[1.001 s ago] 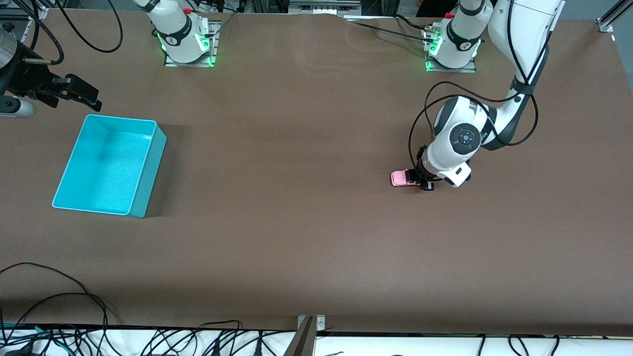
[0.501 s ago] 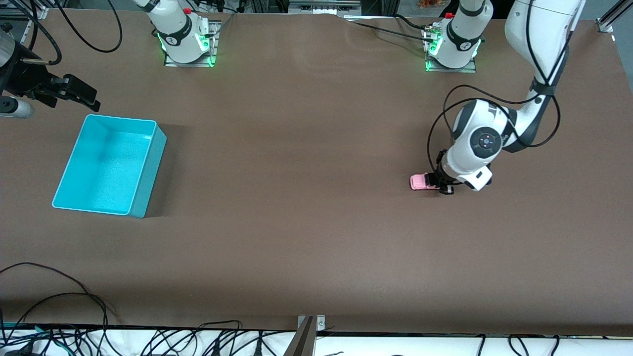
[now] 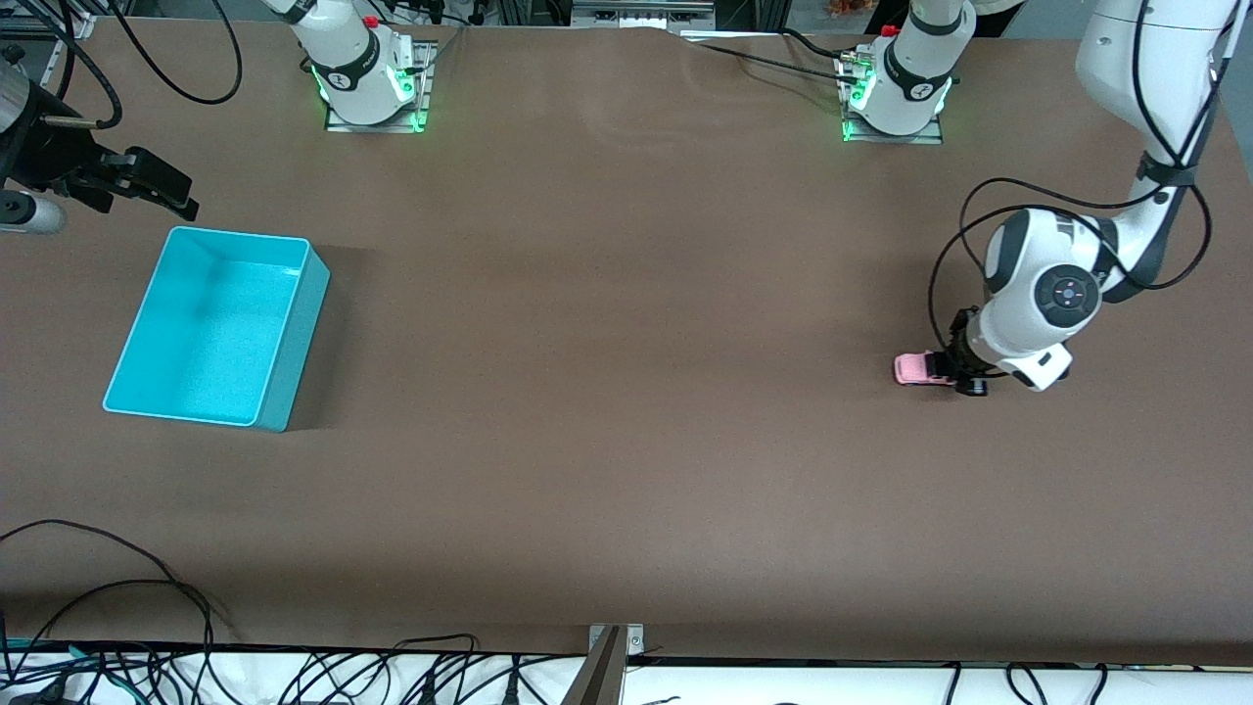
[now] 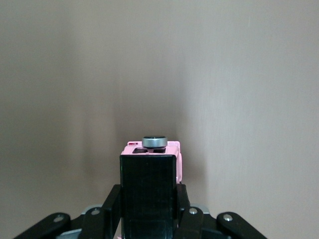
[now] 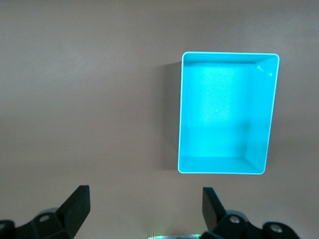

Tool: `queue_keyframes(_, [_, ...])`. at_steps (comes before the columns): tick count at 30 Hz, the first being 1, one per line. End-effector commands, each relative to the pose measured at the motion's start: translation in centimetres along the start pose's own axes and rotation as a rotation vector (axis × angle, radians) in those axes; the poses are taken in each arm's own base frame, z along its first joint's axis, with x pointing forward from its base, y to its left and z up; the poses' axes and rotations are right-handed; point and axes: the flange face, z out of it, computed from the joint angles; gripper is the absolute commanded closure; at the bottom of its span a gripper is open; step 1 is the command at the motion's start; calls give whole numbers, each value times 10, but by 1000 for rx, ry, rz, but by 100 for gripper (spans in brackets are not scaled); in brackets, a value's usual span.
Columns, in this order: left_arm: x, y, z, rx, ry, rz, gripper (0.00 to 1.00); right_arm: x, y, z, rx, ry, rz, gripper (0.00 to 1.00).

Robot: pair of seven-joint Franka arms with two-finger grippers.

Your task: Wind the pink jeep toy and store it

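The pink jeep toy (image 3: 916, 369) sits on the brown table near the left arm's end. My left gripper (image 3: 961, 375) is shut on its rear end, low at the table. In the left wrist view the jeep's black roof (image 4: 148, 194) fills the space between the fingers and its pink body (image 4: 174, 158) shows past them. My right gripper (image 3: 162, 188) is open and empty, up in the air beside the turquoise bin (image 3: 284, 338), at the right arm's end. The bin is empty and also shows in the right wrist view (image 5: 269, 107).
Both robot bases (image 3: 367, 78) stand along the table's edge farthest from the front camera. Loose cables (image 3: 117, 597) lie at the table's near edge. Brown table surface stretches between the bin and the jeep.
My left gripper has dragged the pink jeep along the table toward the left arm's end, away from the bin. The right arm has not moved.
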Motion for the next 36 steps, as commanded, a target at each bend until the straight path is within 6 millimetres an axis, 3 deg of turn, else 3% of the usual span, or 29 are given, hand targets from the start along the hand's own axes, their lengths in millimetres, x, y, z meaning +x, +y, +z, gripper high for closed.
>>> queue_keyframes(1, [26,2,31,-14,21,25,92,-5,1,-3,8,-4,2,0])
queue_keyframes(11, [39,1,41,-15,29,31,90,-6,1,-3,8,-6,1,0])
queue_keyframes(13, [38,1,41,-16,30,32,84,-5,1,-3,8,-6,2,0])
queue_keyframes(14, [38,1,41,-16,30,32,76,-5,2,-3,8,-6,4,0])
queue_keyframes(15, [38,1,41,-16,30,34,61,-5,1,-3,8,-4,4,0])
queue_keyframes(17, [39,4,37,-25,31,47,10,-5,2,-3,8,-6,4,0])
queue_keyframes(18, [41,8,33,-32,33,54,0,-5,1,-3,8,-6,2,0])
queue_keyframes(27, [53,14,-7,4,72,44,0,-5,2,-3,8,-4,4,0])
queue_keyframes(36, [31,17,-58,27,100,85,0,-5,1,-3,8,-4,2,0])
